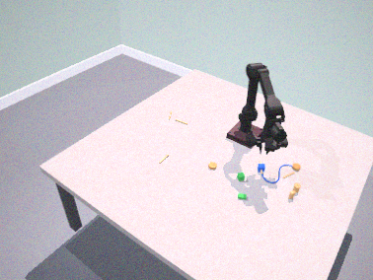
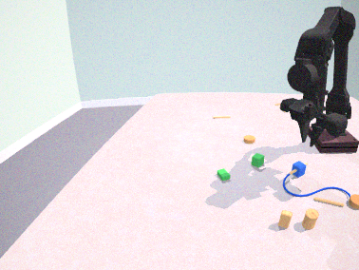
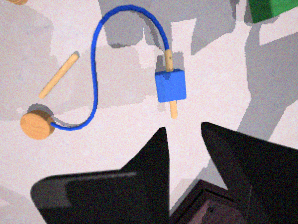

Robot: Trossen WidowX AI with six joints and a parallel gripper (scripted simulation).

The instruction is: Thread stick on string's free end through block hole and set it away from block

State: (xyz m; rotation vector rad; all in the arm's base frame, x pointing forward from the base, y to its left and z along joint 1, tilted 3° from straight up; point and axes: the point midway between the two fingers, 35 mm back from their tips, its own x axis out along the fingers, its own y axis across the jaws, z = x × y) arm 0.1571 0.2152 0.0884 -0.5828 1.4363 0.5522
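A small blue block lies on the table. The thin wooden stick sits in its hole and sticks out on both sides. The blue string curves from the stick's far end to the round wooden button. My gripper hangs above the table a little short of the stick's near tip. Its fingers stand partly apart with nothing between them.
A loose stick lies by the button. Two green cubes, an orange disc and two wooden cylinders lie nearby. More sticks lie far off. The arm's base is behind.
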